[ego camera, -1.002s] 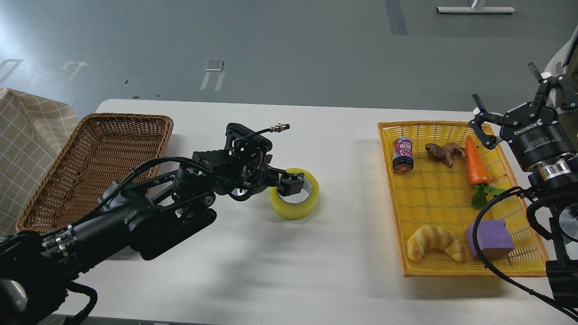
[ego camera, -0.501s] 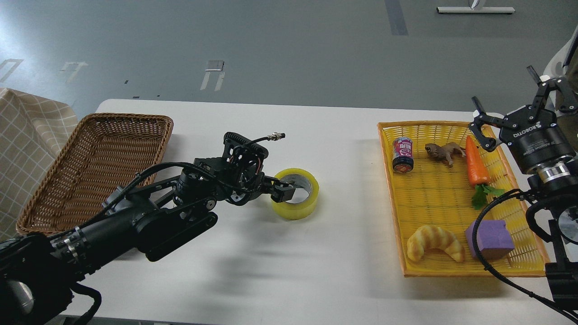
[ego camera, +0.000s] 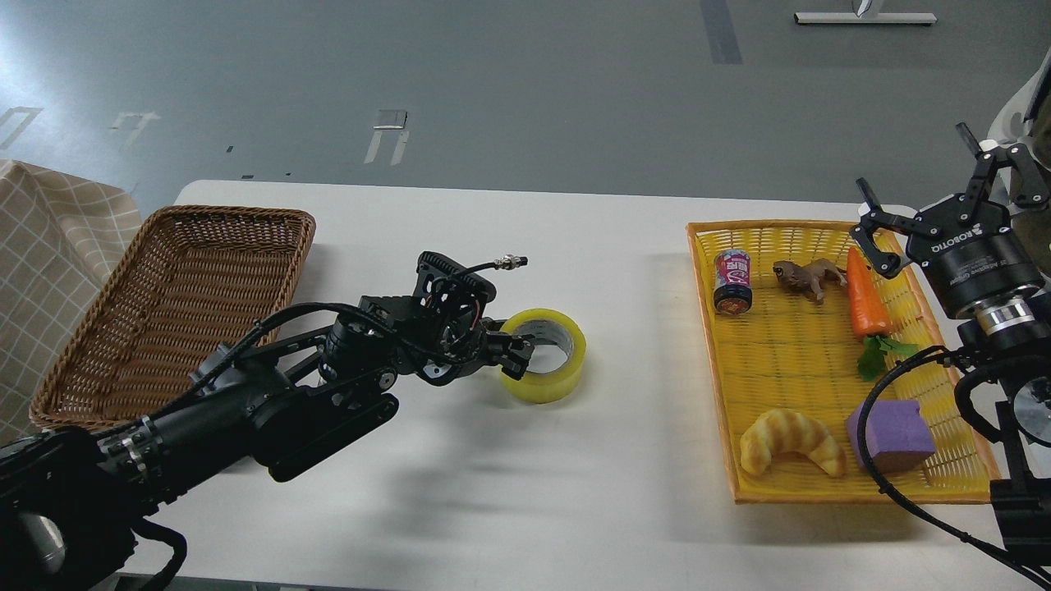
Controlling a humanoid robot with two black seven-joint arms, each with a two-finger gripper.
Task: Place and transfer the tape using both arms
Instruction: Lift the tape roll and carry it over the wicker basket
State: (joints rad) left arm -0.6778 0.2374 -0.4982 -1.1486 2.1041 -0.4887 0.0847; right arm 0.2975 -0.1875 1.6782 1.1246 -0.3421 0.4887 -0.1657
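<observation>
The tape (ego camera: 560, 373), a yellow translucent roll with a grey-white core, rests near the middle of the white table (ego camera: 608, 271), slightly tilted. My left gripper (ego camera: 514, 355) reaches in from the left and is closed on the roll's left wall, one finger at the core side and one outside. My right gripper (ego camera: 936, 197), lettered ROBOTIQ, is open and empty, held in the air over the far right edge of the yellow tray (ego camera: 821, 495).
A brown wicker basket (ego camera: 189, 287) stands at the table's left. The yellow tray holds a small can (ego camera: 733, 282), a toy animal (ego camera: 809, 277), a carrot (ego camera: 867, 300), a croissant (ego camera: 790, 442) and a purple block (ego camera: 891, 433). A checked cloth (ego camera: 49, 246) lies at far left.
My left gripper drew its finger back from the core to the roll's left wall and closed; the tape shifted slightly right and tilted. My right gripper barely moved.
</observation>
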